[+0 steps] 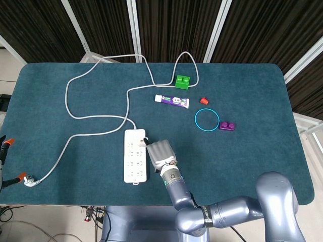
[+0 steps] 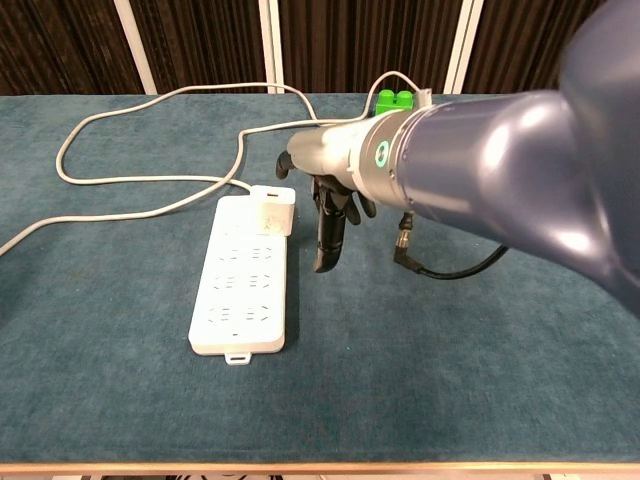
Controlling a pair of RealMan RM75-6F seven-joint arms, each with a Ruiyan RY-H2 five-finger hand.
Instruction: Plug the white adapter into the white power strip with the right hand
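White adapter (image 2: pixel 272 212): seated at the 12 o'clock end of white power strip (image 2: pixel 244 283); right hand (image 2: pixel 333 215) at its 3 o'clock, fingers curled, holding nothing; advise firm downward press to confirm seating.

From my chest view the right arm (image 2: pixel 480 170) fills the upper right and hides the bench (image 2: pixel 120 400) behind it, and I can see how the right robot hand (image 2: pixel 332 215) curls its dark fingers.
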